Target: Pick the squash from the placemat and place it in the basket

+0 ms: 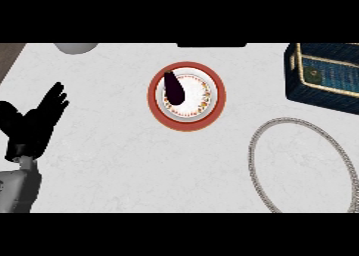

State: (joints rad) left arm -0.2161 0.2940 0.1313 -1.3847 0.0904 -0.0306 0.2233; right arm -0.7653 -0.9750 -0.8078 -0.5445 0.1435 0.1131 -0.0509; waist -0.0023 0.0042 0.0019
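The dark blue woven basket (337,95) stands at the back right of the counter. Inside it, near its left wall, lies a small pale yellowish thing (312,77); I cannot tell what it is. The placemat (265,131) is a large oval with a beaded grey rim at the front right, and nothing shows on it. My left hand (30,122) rests at the far left with its fingers straight and up, holding nothing. The right hand is out of the view.
A red-rimmed plate (215,95) sits at the middle back with a dark eggplant (174,87) lying on it. A grey rounded object (75,47) and a flat black object (211,45) sit at the back edge. A wooden strip (3,57) borders the counter's back left.
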